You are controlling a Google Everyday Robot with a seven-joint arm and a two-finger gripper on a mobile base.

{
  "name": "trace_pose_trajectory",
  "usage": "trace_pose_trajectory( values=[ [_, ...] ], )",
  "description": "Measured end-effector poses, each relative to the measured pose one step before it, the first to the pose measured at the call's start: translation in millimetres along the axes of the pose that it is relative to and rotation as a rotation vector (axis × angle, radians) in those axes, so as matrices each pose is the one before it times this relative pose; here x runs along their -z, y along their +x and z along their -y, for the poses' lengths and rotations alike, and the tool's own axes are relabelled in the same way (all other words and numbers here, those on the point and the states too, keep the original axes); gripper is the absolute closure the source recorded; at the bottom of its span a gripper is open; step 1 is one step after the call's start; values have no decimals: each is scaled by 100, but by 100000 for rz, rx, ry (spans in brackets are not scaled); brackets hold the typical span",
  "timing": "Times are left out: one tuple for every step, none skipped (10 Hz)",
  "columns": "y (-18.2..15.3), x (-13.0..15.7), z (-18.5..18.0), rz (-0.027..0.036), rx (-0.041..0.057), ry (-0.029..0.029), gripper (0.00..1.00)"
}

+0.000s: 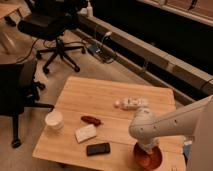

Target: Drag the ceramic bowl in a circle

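Observation:
The ceramic bowl (148, 159), orange-red and glossy, sits at the near right corner of the wooden table (102, 95), close to its front edge. My white arm comes in from the right and bends down over the bowl. The gripper (146, 148) reaches into the bowl at its rim and is shut on it. The arm's wrist hides the fingers and the back part of the bowl.
On the table lie a black phone (98, 149), a white packet (86, 133), a reddish-brown item (91, 120), a white cup (54, 121) at the left and a white bottle (131, 103) on its side. Black office chairs (56, 26) stand on the floor to the left.

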Motion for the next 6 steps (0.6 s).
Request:
trace_pose_trajectory(
  values=[
    [-966,970,-1657,2551,3603,-1090,100],
    [-1099,956,-1608,2875,3388,-1181,100],
    [-1939,1454,-1497,4727,3239,-874,100],
    [-1989,1289,-791,4823,1697,-478,100],
    [-1601,740,-370,3370,919,-188,100],
    [-1759,519,-91,3140,1020,678,100]
  ],
)
